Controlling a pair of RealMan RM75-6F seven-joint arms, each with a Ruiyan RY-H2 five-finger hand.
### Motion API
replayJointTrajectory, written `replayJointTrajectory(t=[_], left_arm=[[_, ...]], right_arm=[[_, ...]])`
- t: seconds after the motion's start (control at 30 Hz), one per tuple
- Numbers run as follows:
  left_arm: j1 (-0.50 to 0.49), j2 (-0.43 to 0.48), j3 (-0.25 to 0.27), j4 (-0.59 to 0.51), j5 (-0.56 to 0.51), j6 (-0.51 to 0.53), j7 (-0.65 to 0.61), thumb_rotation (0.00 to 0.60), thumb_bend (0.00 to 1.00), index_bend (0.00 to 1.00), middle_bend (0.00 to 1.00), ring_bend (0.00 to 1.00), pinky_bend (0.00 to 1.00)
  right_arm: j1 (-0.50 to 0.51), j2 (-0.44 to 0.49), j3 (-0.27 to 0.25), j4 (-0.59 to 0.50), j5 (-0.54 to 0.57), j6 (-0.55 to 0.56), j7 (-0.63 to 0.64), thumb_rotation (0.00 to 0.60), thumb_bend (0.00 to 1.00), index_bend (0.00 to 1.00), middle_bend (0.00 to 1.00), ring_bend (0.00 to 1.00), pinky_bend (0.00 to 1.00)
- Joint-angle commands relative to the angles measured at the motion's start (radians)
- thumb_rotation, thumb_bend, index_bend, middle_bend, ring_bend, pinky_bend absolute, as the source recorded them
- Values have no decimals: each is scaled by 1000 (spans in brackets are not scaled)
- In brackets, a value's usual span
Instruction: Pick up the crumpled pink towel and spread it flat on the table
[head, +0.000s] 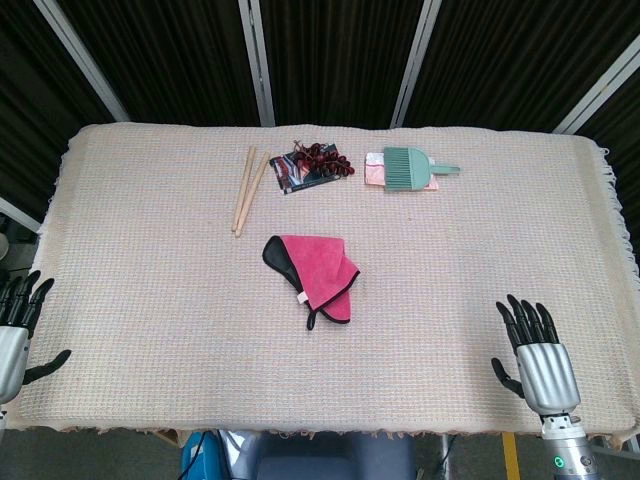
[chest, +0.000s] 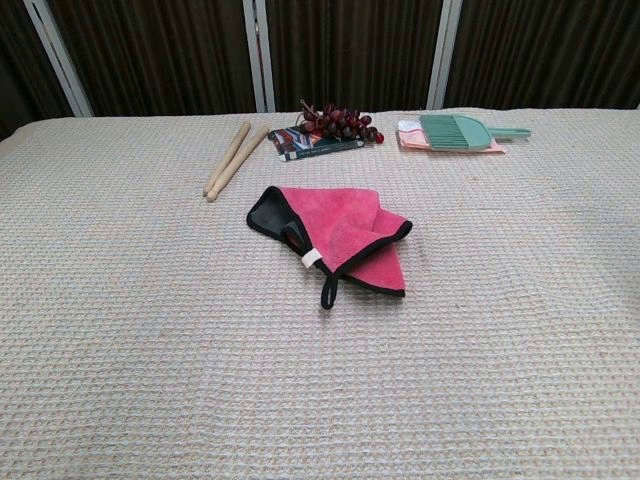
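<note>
The pink towel (head: 316, 270) with black trim lies folded over itself near the middle of the table; the chest view shows the towel (chest: 338, 235) with a black loop hanging toward me. My left hand (head: 18, 328) is at the near left edge, fingers apart, holding nothing. My right hand (head: 536, 352) is at the near right, fingers spread and empty. Both hands are well away from the towel. Neither hand appears in the chest view.
Along the far side lie two wooden sticks (head: 249, 187), a bunch of dark grapes (head: 322, 158) on a card, and a green brush (head: 412, 168) on a pink pad. A woven beige cloth (head: 150, 280) covers the table.
</note>
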Motion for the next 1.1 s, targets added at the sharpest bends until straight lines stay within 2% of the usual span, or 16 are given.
replayJointTrajectory(t=[0.03,0.37,0.53,0.6,0.77,0.97,1.1], left_arm=[[-3,-2,1,-1,4,-4,4,600,0,0,0,0,3],[-7,-8,2,7,1,-16,8,600,0,0,0,0,3],[-12,-15,-6,10,-5,-18,9,600,0,0,0,0,3],[-15,-20,-7,14,-2,-19,15,600,0,0,0,0,3],[-20,-36,-15,28,-10,-22,27,600,0,0,0,0,3],[-23,-45,-25,47,-28,-24,20,600,0,0,0,0,4],[-25,-51,-31,59,-38,-27,21,600,0,0,0,0,4]], right_arm=[[-3,-1,3,2,-1,0,2,600,320,0,0,0,0],[7,-13,20,10,-29,-10,19,600,320,0,0,0,0],[60,-48,57,12,-65,-42,48,600,320,0,0,0,0],[100,-66,78,5,-80,-79,35,600,320,12,1,0,0],[205,-132,146,-14,-81,-186,-27,600,319,134,52,31,14],[318,-237,220,10,-12,-328,-98,600,319,141,59,42,16],[371,-316,250,49,25,-381,-114,600,319,141,61,51,16]])
